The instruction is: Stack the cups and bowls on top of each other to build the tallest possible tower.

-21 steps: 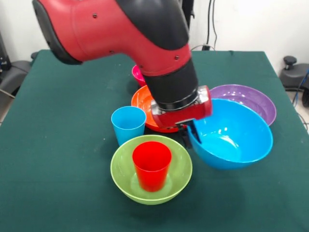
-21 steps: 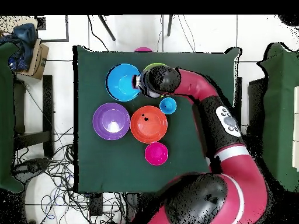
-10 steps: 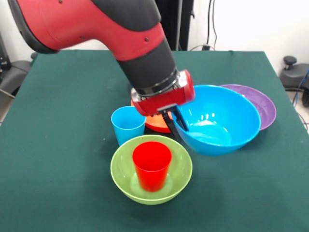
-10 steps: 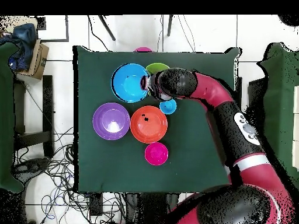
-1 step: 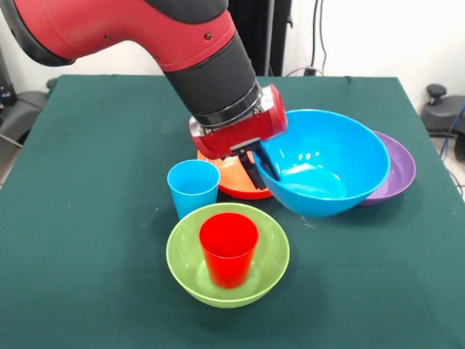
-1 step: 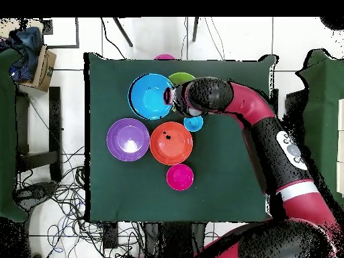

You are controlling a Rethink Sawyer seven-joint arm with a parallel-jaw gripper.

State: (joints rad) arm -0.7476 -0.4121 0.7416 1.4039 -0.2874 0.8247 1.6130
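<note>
Where the front camera looks on, fingers (image 5: 256,169) clamped on blue bowl's (image 5: 328,174) rim, bowl lifted and tilted in front of purple bowl (image 5: 396,169) and orange bowl (image 5: 234,179); red cup (image 5: 228,249) upright inside lime green bowl (image 5: 269,256), light blue cup (image 5: 192,187) just behind. From overhead: blue bowl (image 6: 149,96) near counter's (image 6: 222,181) far edge, hot pink bowl (image 6: 179,177) apart, nearer the base.

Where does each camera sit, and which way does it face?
Front view: across the table, facing the robot; the arm enters from above, gripper clamped on the blue bowl rim.
Overhead view: above the table, looking straight down; base at the bottom, arm reaching up.
Both show the blue bowl, orange bowl and light blue cup.
</note>
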